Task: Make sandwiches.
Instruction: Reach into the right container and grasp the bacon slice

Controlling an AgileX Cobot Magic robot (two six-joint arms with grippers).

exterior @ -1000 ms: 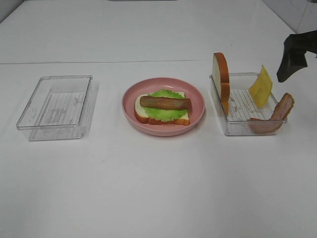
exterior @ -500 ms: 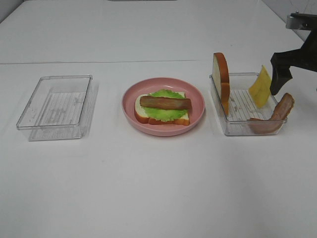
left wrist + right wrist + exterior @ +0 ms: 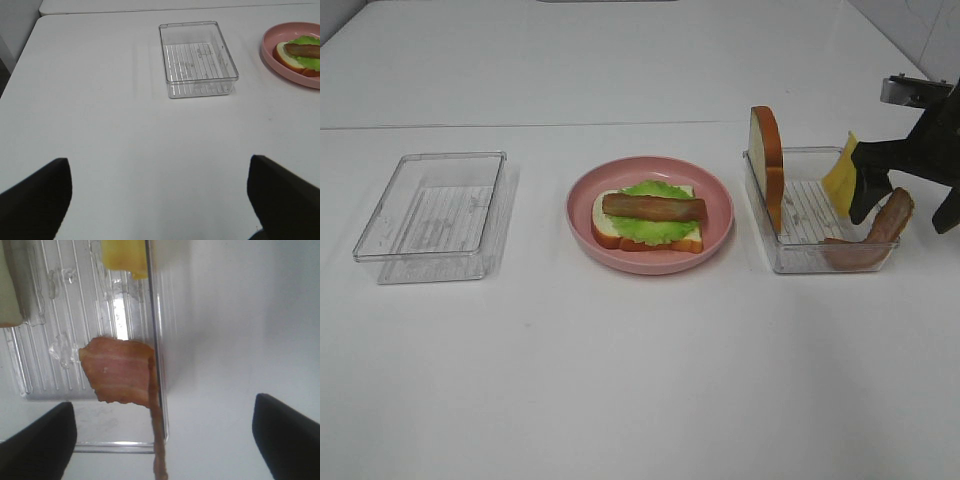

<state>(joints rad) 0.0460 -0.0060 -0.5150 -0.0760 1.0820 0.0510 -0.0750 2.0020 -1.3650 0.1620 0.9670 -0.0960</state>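
1. Two clear plastic rectangular trays flank a round pink plate (image 3: 582,196) on the white bench (image 3: 640,380). The 9 o'clock tray (image 3: 430,268) sits to one side of the plate and the 3 o'clock tray (image 3: 805,258) to the other.
2. On the plate lies the part-built sandwich: a white bread slice with orange-brown crust (image 3: 605,229), a green lettuce leaf (image 3: 655,229) over it, and a reddish-brown bacon strip (image 3: 653,208) across the top.
3. In the 3 o'clock tray, a second bread slice (image 3: 767,165) stands on edge against the 9 o'clock wall. A yellow cheese slice (image 3: 841,176) leans at the 1 o'clock corner, and a second bacon strip (image 3: 880,232) drapes over the wall near 4 o'clock.
4. Over that draped strip hangs the right end effector (image 3: 907,205), spread wide and gripping nothing; the wrist view shows neither finger touching the strip.
5. Only its own wrist view shows the left end effector (image 3: 160,200), spread apart above bare bench and holding nothing, well apart from the 9 o'clock tray.
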